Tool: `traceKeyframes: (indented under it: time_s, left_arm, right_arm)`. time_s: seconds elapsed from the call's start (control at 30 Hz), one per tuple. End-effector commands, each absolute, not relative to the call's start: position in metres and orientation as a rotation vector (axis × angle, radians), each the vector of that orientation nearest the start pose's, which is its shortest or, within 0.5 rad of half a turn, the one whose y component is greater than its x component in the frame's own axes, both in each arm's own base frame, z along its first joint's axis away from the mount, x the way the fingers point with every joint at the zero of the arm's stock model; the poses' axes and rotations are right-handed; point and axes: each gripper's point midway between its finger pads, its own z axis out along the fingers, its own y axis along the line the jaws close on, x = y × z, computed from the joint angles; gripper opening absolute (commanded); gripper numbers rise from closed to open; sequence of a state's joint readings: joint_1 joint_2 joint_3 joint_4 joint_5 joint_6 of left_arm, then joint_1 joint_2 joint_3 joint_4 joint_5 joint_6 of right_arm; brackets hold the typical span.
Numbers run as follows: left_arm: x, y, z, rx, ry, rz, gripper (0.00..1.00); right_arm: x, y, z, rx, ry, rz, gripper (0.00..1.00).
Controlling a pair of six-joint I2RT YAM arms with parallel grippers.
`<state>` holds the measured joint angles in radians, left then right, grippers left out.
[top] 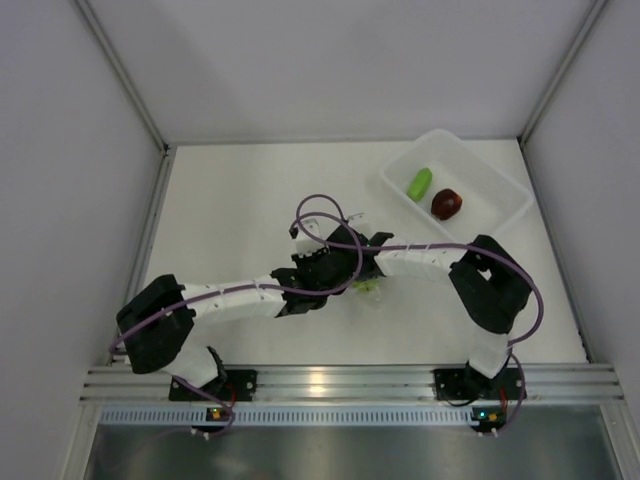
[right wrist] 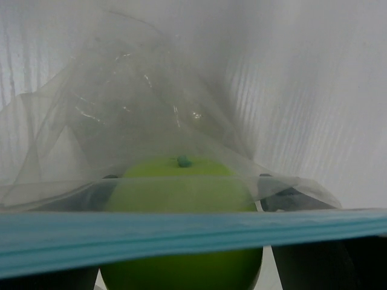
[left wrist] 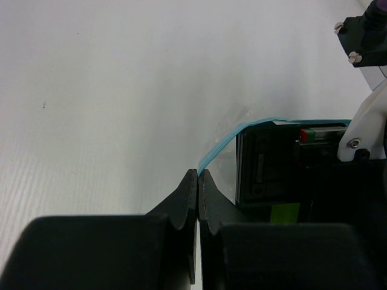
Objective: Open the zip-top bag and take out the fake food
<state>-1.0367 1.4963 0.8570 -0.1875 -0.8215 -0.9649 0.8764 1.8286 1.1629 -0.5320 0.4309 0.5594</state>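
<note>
The zip-top bag [top: 372, 291] lies at the table's middle, clear with a light blue zipper strip [right wrist: 181, 238]. My left gripper [left wrist: 198, 173] is shut on one end of that strip [left wrist: 219, 145]; it also shows in the top view [top: 332, 274]. My right gripper [right wrist: 187, 181] reaches into the bag, its fingers [right wrist: 289, 199] on either side of the yellow-green apple [right wrist: 181, 193], still open. From above, the right gripper [top: 360, 258] meets the left one over the apple [top: 366, 287]. The elongated green fruit [top: 420, 183] and the dark red-brown fruit [top: 446, 204] lie in the tray.
The white translucent tray [top: 490, 178] stands at the back right. Grey walls close in the table on the left, back and right. The right wrist's black body [left wrist: 284, 163] sits close against the left fingers.
</note>
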Motion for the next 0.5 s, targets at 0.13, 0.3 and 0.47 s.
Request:
traceKeyframes:
  time_s: [0.13,0.3,0.47]
  left_arm:
    - [0.276,-0.267,0.111,-0.268,2.052,-0.163,0.00]
    - [0.275,-0.265,0.104,-0.259,2.066,-0.148,0.00]
    - [0.271,-0.270,0.099,-0.244,2.099,-0.176,0.00]
  right_arm:
    - [0.261,0.230,0.022,-0.222,2.572,-0.094,0.93]
    - [0.265,0.238,0.036,-0.205,2.543,-0.022,0.66]
    - [0.271,0.246,0.056,-0.199,2.500,0.034,0.50]
